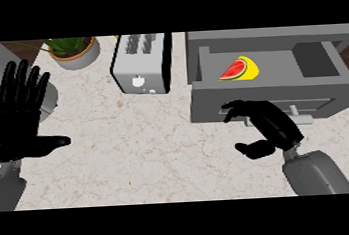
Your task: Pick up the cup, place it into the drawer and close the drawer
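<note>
This is a kitchen. A pale marble-patterned table [135, 146] carries a silver two-slot toaster [140, 63]. Just left of the toaster stands a potted green plant [73, 49]. To the toaster's right is a grey cabinet with an open drawer [271, 69] holding a yellow cup with a watermelon design [238, 70].

No readable text, label, brand, number or sign shows anywhere.

One head view looks steeply down at counter [134, 141]

Left hand [17, 129] rests open, fingers up; right hand [265, 126] extended forward, fingers curled, holding nothing
</note>
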